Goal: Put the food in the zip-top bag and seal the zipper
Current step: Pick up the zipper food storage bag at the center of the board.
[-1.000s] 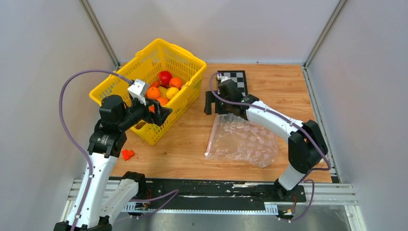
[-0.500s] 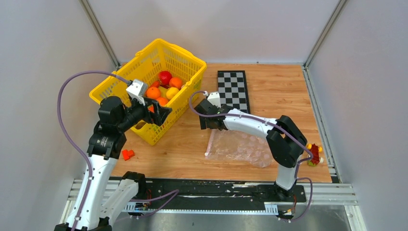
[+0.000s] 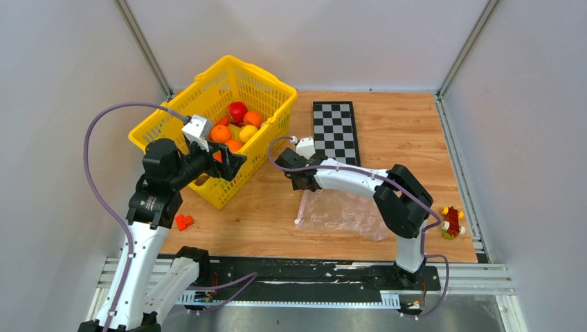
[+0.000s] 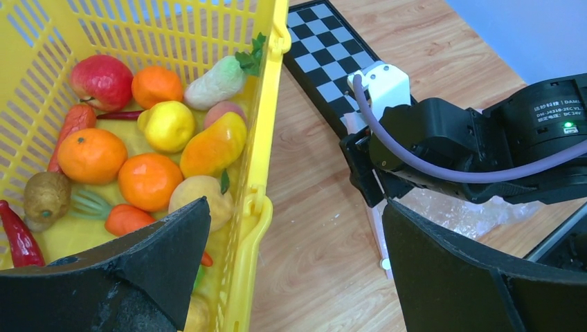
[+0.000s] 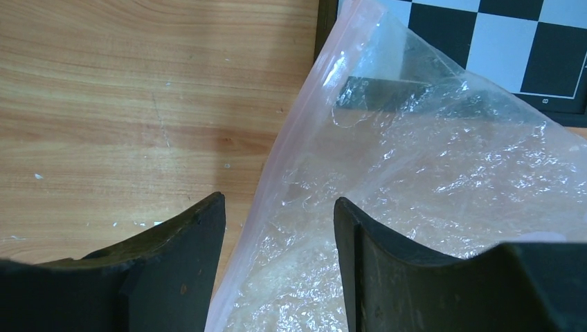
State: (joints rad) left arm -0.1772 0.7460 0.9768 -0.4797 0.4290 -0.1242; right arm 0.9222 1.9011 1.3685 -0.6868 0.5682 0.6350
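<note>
Your right gripper (image 5: pixel 277 207) was spread open, its jaws straddling the zipper (image 5: pixel 296 138) of the bag (image 5: pixel 443 207), which lay flat and empty on the table (image 3: pixel 408 131) with a corner overlapping the checkerboard (image 3: pixel 336 128). To pinch well, I judged you had to close on the top lip alone, right at the strip and not on both layers, then lift gently so the mouth gaped toward the basket (image 4: pixel 266 138). Your left gripper (image 4: pixel 294 207) hung open and empty over the basket rim, with all the food (image 4: pixel 149 180) lying inside.
</note>
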